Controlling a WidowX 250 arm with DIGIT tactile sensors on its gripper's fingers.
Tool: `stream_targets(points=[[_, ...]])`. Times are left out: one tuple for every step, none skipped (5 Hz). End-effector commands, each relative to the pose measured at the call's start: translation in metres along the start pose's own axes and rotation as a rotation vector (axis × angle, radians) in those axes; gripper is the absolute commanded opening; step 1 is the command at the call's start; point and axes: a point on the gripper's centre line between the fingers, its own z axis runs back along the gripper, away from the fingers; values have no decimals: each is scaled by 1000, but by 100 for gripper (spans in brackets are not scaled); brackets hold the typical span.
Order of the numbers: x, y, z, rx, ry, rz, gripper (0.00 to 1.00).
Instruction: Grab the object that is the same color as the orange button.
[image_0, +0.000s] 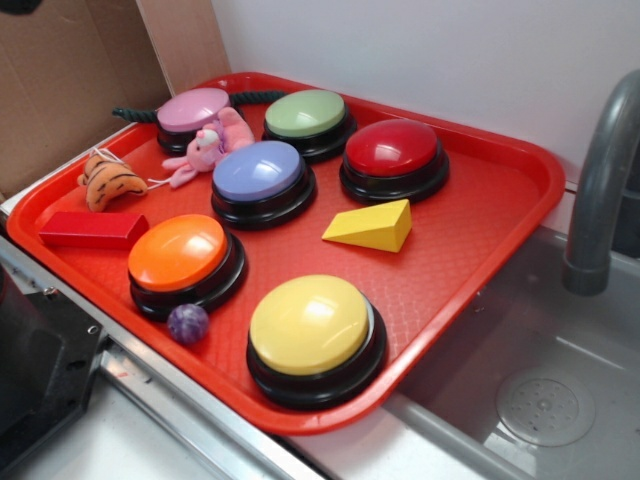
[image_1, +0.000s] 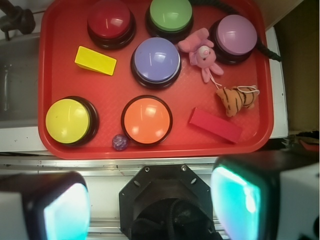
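A small orange plush tiger (image_0: 110, 182) (image_1: 236, 99) with dark stripes and a pale string lies near the tray's left edge in the exterior view, behind a red block. The domed orange button (image_0: 180, 254) (image_1: 147, 120) sits on its black base toward the tray's front. My gripper (image_1: 150, 205) is high above the tray's near side, over the robot base, and does not show in the exterior view. Its two teal-padded fingers (image_1: 235, 200) stand wide apart with nothing between them.
On the red tray (image_0: 490, 230) (image_1: 55, 60) stand yellow (image_0: 310, 325), red (image_0: 393, 150), green (image_0: 306, 115), blue (image_0: 258, 172) and pink (image_0: 192, 110) buttons. Also a pink plush bunny (image_0: 205, 145), red block (image_0: 92, 229), yellow wedge (image_0: 370, 226) and purple ball (image_0: 187, 323). A sink and faucet (image_0: 600, 190) lie right.
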Motion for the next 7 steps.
stream_targets(points=[[0, 0, 0, 0, 0, 0, 100], [18, 32, -17, -41, -37, 194, 100], [31, 59, -33, -51, -89, 392, 100], [42, 89, -51, -92, -113, 597, 100], [42, 124, -79, -63, -130, 809, 100], [38, 150, -109, -19, -134, 989, 100], [36, 167, -137, 24, -121, 1082, 100]])
